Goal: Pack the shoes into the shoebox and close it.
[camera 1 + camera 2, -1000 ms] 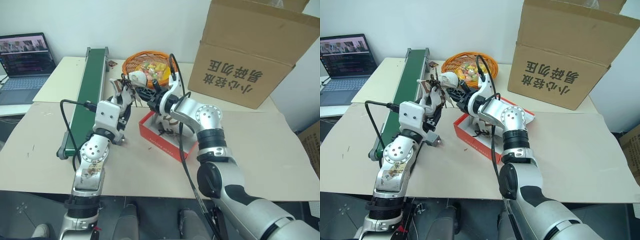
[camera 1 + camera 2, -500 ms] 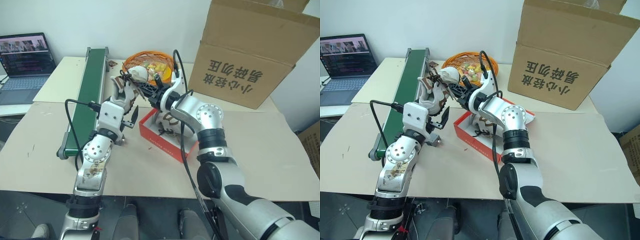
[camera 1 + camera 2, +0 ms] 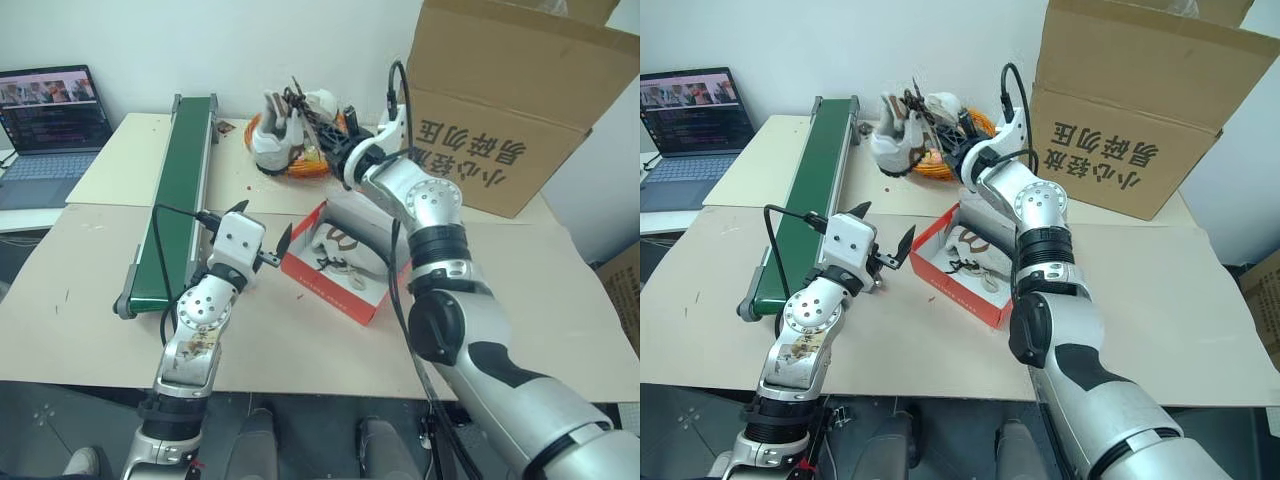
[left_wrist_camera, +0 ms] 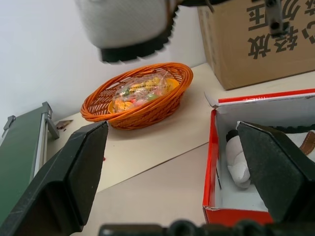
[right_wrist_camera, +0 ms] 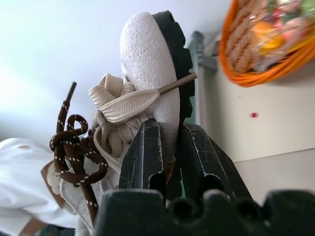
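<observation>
My right gripper (image 3: 322, 128), clamped on a shoe (image 3: 278, 128), hangs beyond the shoebox (image 3: 345, 265); left gripper (image 3: 262, 232) gapes empty.

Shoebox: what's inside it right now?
One white sneaker with dark laces lies inside the open red shoebox. The right pincer holds the other sneaker above the table. The box floor beneath the first sneaker is hidden.

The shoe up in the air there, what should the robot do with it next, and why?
Probably bring it back toward itself and down over the shoebox. The right gripper is shut on that shoe, holding it up in front of the orange basket, beyond the box. The box stands open with the other shoe already inside and room beside it. The left gripper is open beside the box, holding nothing.
</observation>
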Action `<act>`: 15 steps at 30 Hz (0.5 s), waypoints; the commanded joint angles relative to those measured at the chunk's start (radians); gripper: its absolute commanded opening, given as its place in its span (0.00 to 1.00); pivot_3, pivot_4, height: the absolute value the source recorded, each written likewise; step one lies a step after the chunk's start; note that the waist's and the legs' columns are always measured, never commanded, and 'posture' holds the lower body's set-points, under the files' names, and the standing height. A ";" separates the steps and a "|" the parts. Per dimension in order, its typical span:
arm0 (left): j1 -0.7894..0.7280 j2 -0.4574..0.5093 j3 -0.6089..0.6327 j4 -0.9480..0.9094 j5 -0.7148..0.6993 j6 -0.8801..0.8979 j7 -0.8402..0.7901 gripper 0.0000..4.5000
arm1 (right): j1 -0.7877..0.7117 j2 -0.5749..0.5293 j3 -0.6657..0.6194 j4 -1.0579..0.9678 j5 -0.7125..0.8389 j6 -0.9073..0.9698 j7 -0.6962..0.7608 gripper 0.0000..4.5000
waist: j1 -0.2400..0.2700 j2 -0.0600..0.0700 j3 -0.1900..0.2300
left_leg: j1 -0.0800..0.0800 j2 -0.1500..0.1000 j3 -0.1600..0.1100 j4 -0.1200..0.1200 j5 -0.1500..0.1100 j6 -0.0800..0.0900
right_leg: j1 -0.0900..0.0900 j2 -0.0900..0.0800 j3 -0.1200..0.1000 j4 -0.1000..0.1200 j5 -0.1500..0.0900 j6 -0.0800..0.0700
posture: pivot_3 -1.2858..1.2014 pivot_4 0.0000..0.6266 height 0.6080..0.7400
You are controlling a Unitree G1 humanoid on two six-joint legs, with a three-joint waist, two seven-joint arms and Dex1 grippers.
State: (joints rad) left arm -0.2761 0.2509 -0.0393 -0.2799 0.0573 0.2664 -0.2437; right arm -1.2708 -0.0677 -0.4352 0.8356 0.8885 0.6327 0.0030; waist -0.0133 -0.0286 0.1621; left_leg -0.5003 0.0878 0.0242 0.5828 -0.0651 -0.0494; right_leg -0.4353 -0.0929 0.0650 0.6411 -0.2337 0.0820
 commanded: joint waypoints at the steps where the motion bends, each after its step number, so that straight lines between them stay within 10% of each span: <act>1: 0.016 0.003 0.009 -0.061 0.001 0.005 0.008 0.99 | -0.033 -0.153 0.112 -0.134 -0.126 0.027 0.159 0.03 | 0.005 0.000 0.000 | -0.001 0.000 0.000 0.000 0.000 0.000 | 0.000 0.000 0.000 0.000 0.000 0.000 | 0.52 0.24 0.86; 15: 0.098 0.111 0.164 -0.058 -0.047 0.008 -0.016 0.99 | 0.054 -0.588 0.611 -0.739 -0.305 0.414 0.701 0.03 | -0.018 0.004 0.003 | -0.001 0.000 0.000 0.001 -0.001 0.000 | -0.004 -0.001 0.001 0.002 -0.003 -0.007 | 0.52 0.24 0.86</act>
State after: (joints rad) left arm -0.1711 0.3571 0.1299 -0.2941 0.0342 0.2901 -0.2388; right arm -1.2318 -0.6384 0.1258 0.1621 0.6259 1.0678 0.6618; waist -0.0311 -0.0251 0.1647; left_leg -0.5012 0.0878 0.0246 0.5838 -0.0657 -0.0493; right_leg -0.4388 -0.0943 0.0660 0.6422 -0.2370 0.0753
